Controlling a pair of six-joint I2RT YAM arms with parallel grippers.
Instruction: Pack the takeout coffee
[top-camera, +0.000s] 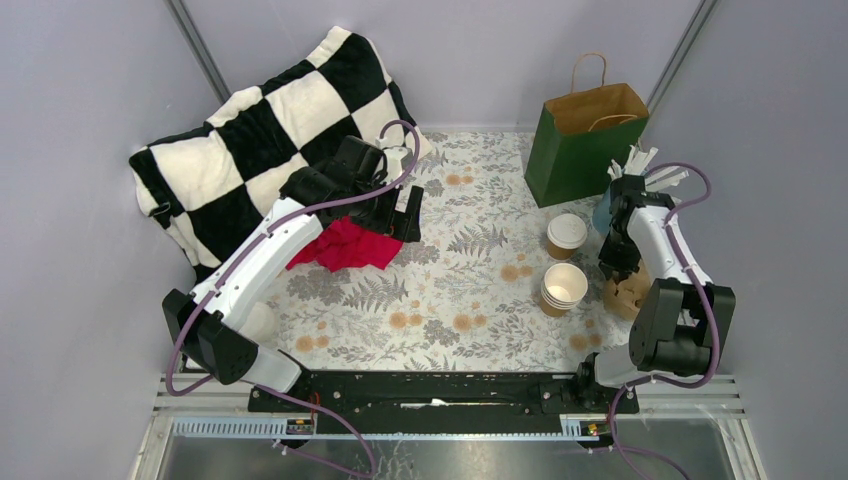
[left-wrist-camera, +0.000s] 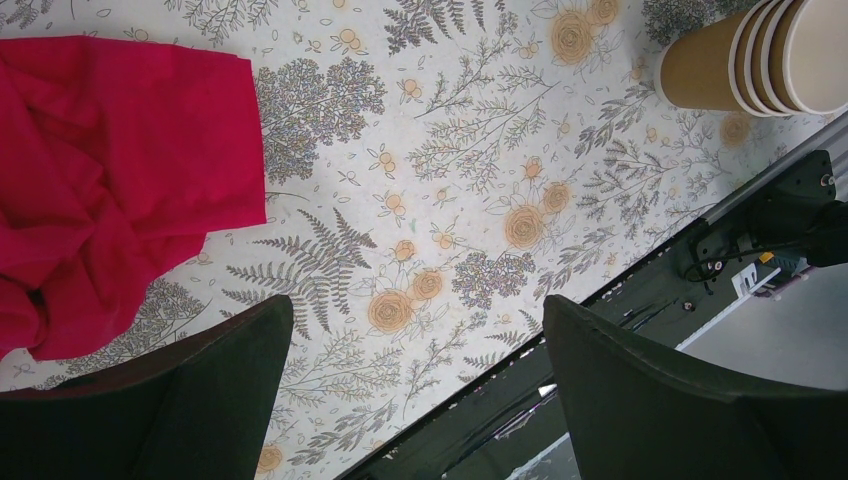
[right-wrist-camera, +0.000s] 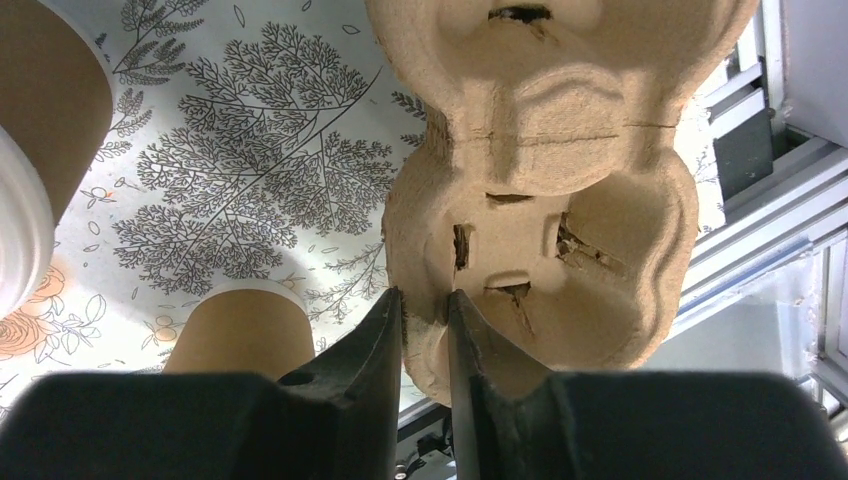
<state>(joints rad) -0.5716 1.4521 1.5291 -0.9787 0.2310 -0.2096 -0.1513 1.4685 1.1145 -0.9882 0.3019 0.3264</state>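
Note:
The takeout coffee (top-camera: 566, 236), a brown paper cup with a white lid, stands upright in front of the green bag. It also shows at the left edge of the right wrist view as the takeout coffee (right-wrist-camera: 45, 110). My right gripper (top-camera: 620, 278) is to its right, shut on the near rim of the molded cardboard cup carrier (right-wrist-camera: 545, 190); the right gripper (right-wrist-camera: 427, 305) pinches the rim wall between its fingers. My left gripper (left-wrist-camera: 417, 305) hangs open over the floral cloth with nothing between its fingers. In the top view the left gripper (top-camera: 408, 222) is beside the red cloth.
A stack of lidless brown cups (top-camera: 563, 288) stands just in front of the coffee, left of the carrier (top-camera: 627, 295). A green paper bag (top-camera: 585, 140) stands open at the back right. A red cloth (top-camera: 345, 245) and a checkered blanket (top-camera: 260, 130) lie at the left.

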